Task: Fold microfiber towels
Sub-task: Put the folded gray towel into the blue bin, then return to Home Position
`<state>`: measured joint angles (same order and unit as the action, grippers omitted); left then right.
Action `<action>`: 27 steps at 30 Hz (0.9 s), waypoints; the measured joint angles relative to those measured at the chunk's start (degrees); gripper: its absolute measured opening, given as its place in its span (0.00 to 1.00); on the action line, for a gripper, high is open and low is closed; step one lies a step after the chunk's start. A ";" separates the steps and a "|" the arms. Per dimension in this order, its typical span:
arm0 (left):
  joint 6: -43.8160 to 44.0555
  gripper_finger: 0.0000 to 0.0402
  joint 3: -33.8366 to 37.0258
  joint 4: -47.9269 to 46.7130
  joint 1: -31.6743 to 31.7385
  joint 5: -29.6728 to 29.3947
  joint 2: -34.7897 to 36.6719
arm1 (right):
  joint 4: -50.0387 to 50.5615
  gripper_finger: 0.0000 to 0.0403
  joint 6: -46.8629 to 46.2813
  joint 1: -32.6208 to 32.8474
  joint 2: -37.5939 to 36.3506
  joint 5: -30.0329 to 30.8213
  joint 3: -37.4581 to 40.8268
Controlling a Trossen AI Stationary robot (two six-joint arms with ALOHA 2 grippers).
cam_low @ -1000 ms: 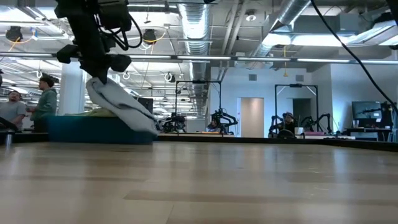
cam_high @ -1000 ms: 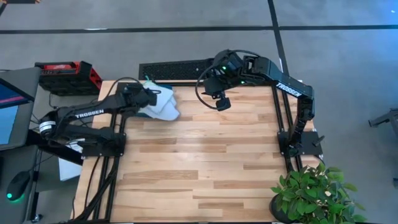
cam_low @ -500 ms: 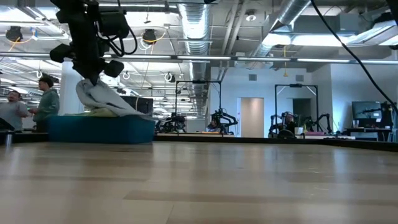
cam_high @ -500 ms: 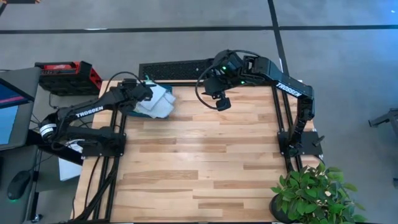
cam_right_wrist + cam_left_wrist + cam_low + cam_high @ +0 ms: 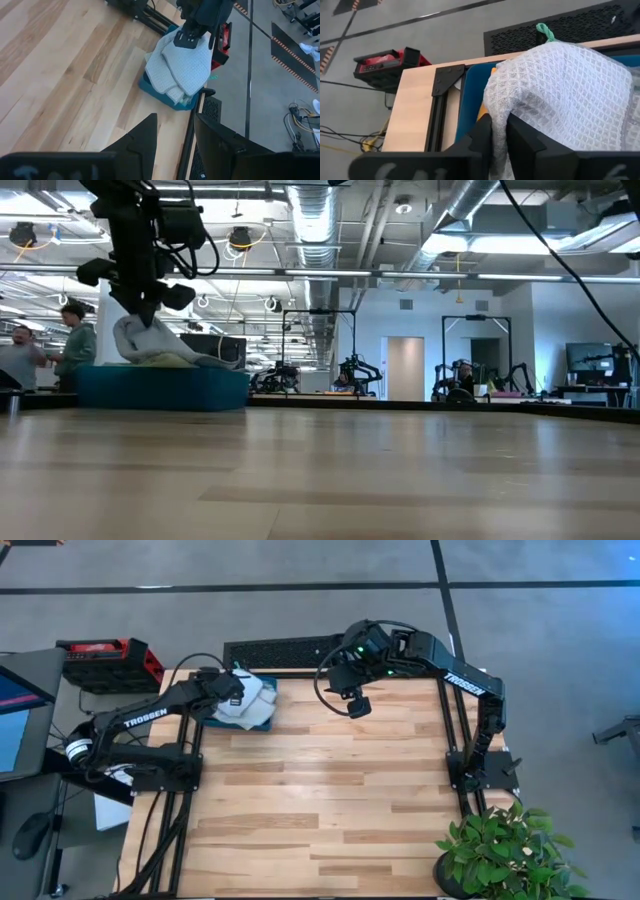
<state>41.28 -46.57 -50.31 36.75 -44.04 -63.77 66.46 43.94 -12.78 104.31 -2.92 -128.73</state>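
Note:
A pale grey waffle-weave towel [image 5: 560, 95] lies bunched on a pile of towels in the dark teal tray [image 5: 262, 720] at the table's far left. It also shows in the right wrist view [image 5: 182, 67] and the low view [image 5: 150, 348]. A bit of green cord [image 5: 544, 31] sticks out behind it, and a sliver of orange [image 5: 493, 70] shows under it. My left gripper [image 5: 232, 692] is over the tray, shut on the grey towel. My right gripper [image 5: 357, 706] hangs open and empty above the table's far middle. My left gripper pinches a bunched fold of the grey towel [image 5: 498, 117] between its two fingers, near the side of the pile toward the table's left. The fingers come from above, slanting down. The towel is slack and rests on the pile in the tray.
A black perforated panel [image 5: 280, 650] lies along the table's far edge. A red and black case [image 5: 105, 660] sits off the table's far left. A potted plant [image 5: 505, 850] stands at the near right corner. People [image 5: 70, 340] stand in the room behind. Bare wood fills the middle.
My left gripper has gone toward the table's left edge and a little down, still shut on the grey towel. The towel's free end, which hung over the tray's right side down to the table, has been drawn up and now lies on the pile in the tray.

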 joint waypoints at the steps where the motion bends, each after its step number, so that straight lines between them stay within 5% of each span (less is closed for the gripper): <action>1: -0.21 0.12 0.00 0.03 0.00 0.10 0.00 | 0.00 0.38 -0.02 0.00 0.02 0.00 0.00; 15: -10.60 0.30 -0.22 -0.27 0.20 0.07 0.04 | 2.02 0.38 -0.01 0.04 -0.33 0.02 0.05; 27: -18.64 0.15 -17.33 -11.61 -3.36 0.21 3.12 | 1.96 0.38 -4.83 5.68 -8.71 10.30 0.07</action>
<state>22.64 -63.90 -61.92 33.39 -43.83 -60.65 68.42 39.11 -7.09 95.60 7.38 -128.66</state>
